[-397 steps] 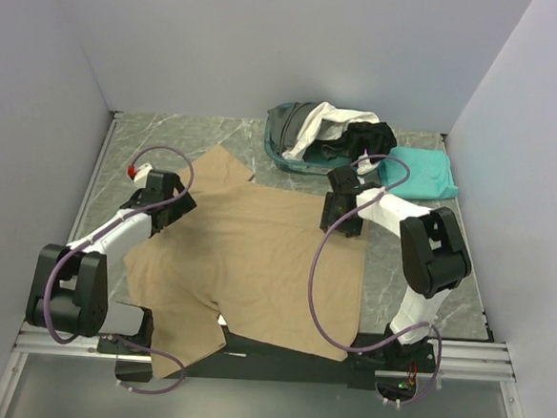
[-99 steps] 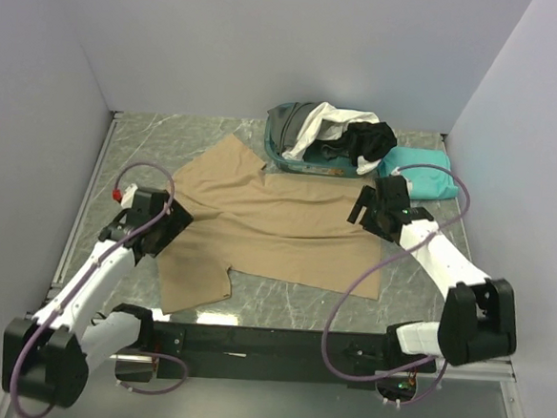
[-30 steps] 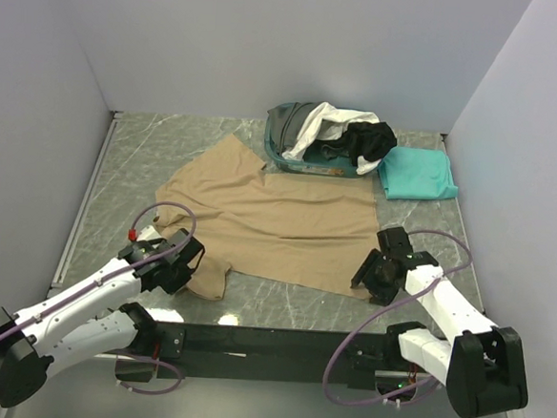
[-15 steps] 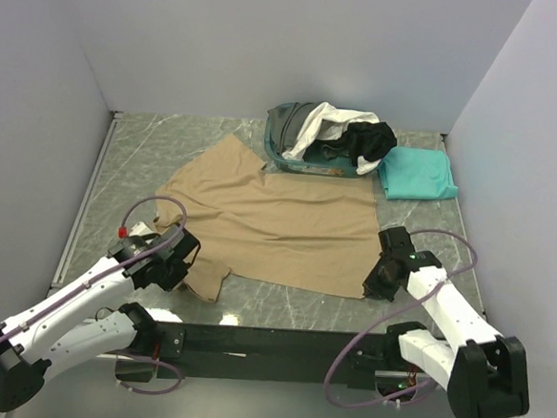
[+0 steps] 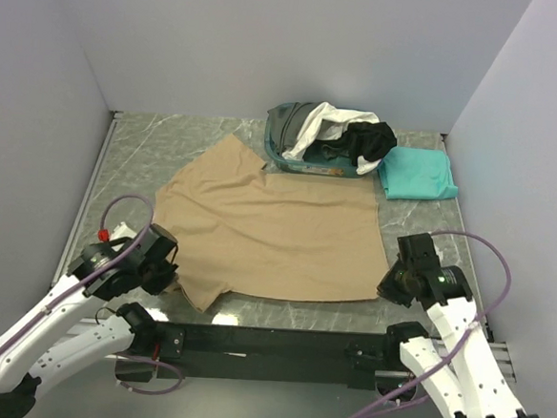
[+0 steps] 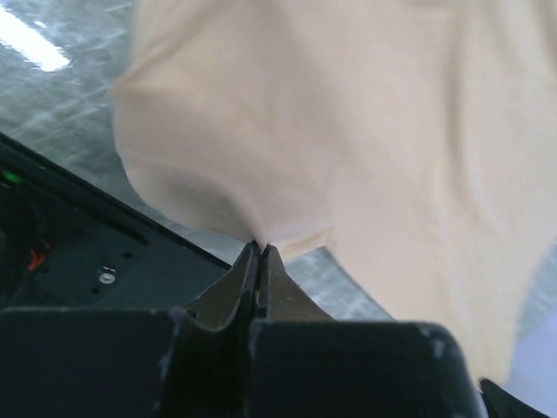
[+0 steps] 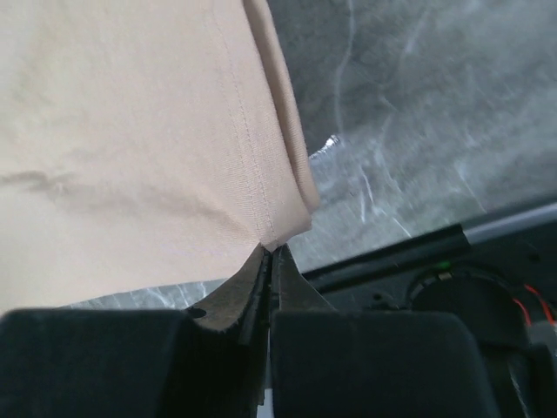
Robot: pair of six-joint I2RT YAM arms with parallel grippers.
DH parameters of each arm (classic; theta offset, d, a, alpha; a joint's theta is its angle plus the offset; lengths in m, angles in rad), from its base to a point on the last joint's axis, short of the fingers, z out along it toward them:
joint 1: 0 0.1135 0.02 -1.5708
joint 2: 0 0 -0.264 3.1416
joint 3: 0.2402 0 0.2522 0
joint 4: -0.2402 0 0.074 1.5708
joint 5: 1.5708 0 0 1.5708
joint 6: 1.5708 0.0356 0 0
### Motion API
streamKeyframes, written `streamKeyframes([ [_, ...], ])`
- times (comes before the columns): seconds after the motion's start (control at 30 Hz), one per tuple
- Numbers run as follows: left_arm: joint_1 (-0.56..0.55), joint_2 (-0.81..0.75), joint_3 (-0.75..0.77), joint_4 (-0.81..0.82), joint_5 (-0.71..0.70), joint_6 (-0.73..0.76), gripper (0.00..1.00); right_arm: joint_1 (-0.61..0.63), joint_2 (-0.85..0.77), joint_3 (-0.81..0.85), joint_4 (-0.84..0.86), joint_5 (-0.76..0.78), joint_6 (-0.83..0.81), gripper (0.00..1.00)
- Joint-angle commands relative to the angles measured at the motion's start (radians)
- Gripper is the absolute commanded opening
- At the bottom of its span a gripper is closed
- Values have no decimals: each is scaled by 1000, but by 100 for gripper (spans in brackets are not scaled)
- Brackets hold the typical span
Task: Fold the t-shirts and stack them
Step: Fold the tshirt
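Tan t-shirt (image 5: 272, 237) is spread out over the marble table (image 5: 139, 151) with its near edge held up off it by both grippers, its far edge right up against the near side of the teal basket (image 5: 275, 153) and its body running away from the basket toward the arms. The left gripper (image 6: 259, 250) has its fingers pressed tight together on a pinch of cloth at the shirt corner farthest from the basket on the left. The right gripper (image 7: 270, 252) is likewise clamped on the hem corner farthest from the basket on the right. A folded teal t-shirt (image 5: 417, 173) sits just right of the basket. White (image 5: 323, 121), black (image 5: 370, 137) and dark grey (image 5: 292, 122) shirts are heaped inside the basket.
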Motion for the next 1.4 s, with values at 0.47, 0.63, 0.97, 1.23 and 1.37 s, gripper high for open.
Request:
streamKeyframes([
  [0.47, -5, -32, 128, -9, -26, 148, 1, 7, -69, 85, -105, 24, -36, 0],
  [0.63, -5, 89, 186, 66, -81, 230, 1, 6, 9, 109, -57, 42, -66, 0],
  [0.97, -5, 379, 382, 160, -232, 461, 1, 6, 195, 166, 81, 38, -135, 0],
  [1.23, 8, 571, 474, 302, -292, 552, 1, 2, 264, 194, 217, 108, -102, 0],
  [1.37, 49, 637, 488, 357, -280, 592, 1, -5, 296, 210, 267, 148, -103, 2],
])
